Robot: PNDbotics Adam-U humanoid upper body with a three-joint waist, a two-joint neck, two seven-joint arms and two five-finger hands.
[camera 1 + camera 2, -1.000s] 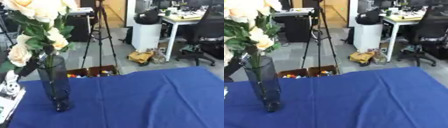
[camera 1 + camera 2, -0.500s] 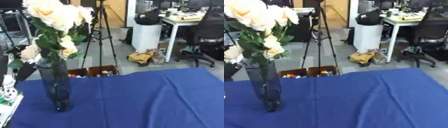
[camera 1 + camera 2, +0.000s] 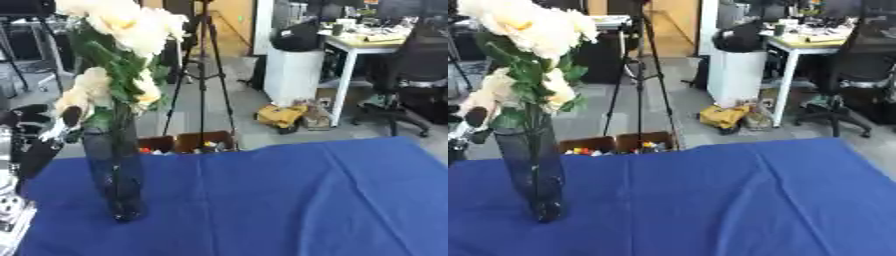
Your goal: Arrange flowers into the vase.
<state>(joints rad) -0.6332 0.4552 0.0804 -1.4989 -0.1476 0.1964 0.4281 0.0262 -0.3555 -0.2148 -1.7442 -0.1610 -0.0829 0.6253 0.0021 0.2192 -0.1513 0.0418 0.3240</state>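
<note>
Wide open blue counter (image 3: 289,200) across the middle and right, a few cloth folds and nothing standing there. The one obstacle is at the left: the tall dark vase (image 3: 114,175) upright, its cream flowers (image 3: 118,30) and leaves spreading well above it. The left hand (image 3: 39,145) crowds just beside the vase, narrowing the left edge

Flowers (image 3: 122,30): cream-white blooms, green leaves. Vase (image 3: 114,170): dark, smoky blue-grey glass, just right of the left hand (image 3: 39,150). Left hand: black with silver parts. Worktop (image 3: 289,200): plain deep blue cloth, unpatterned, faint creases
</note>
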